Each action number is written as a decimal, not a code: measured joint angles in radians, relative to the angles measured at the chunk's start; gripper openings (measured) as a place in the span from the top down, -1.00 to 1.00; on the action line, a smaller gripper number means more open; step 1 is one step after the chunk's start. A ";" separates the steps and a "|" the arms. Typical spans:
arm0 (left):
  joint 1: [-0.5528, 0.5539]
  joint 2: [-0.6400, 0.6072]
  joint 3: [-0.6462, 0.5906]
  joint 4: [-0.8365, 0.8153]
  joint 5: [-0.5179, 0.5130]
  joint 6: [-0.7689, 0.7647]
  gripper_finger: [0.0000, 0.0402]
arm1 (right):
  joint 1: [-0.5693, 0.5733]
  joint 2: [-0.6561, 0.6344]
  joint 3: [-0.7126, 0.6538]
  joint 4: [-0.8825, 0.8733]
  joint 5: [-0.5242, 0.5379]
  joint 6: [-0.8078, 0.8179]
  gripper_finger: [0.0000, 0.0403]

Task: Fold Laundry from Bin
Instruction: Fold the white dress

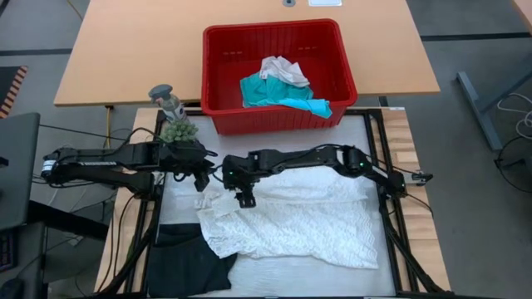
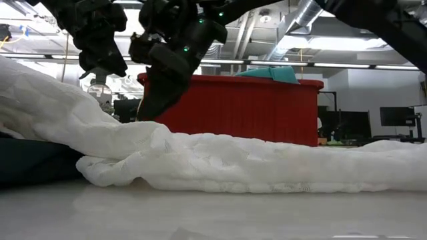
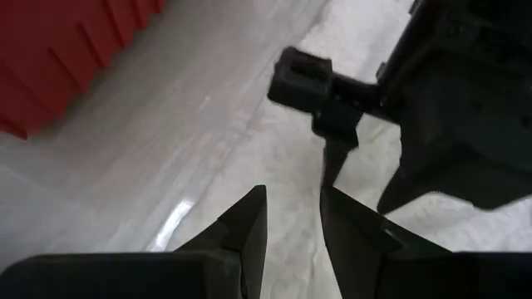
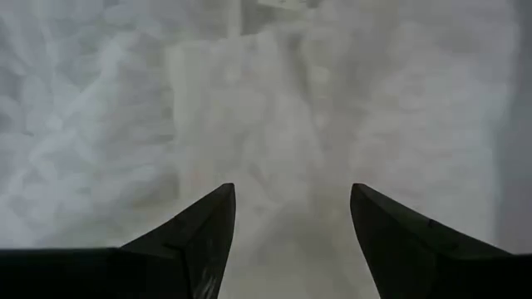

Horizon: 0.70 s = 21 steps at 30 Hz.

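A white lacy garment lies spread on the table, rumpled at its left end. A black garment lies at the near left, partly under it. The red bin stands at the far edge and holds a teal piece and a white piece. My right gripper reaches across from the right, partly open, fingers slanting down just above the white garment's left part. My left gripper hangs beside it, over the garment's far left corner, open by a narrow gap with nothing in it.
A small green plant with a grey-topped bottle stands by the bin's near left corner, close to my left arm. A wooden table lies beyond the bin. A dark frame runs along the work surface's right side.
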 joint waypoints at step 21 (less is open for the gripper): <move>0.000 0.000 0.000 -0.005 -0.002 0.007 0.50 | -0.040 0.013 -0.002 -0.109 -0.024 -0.023 0.21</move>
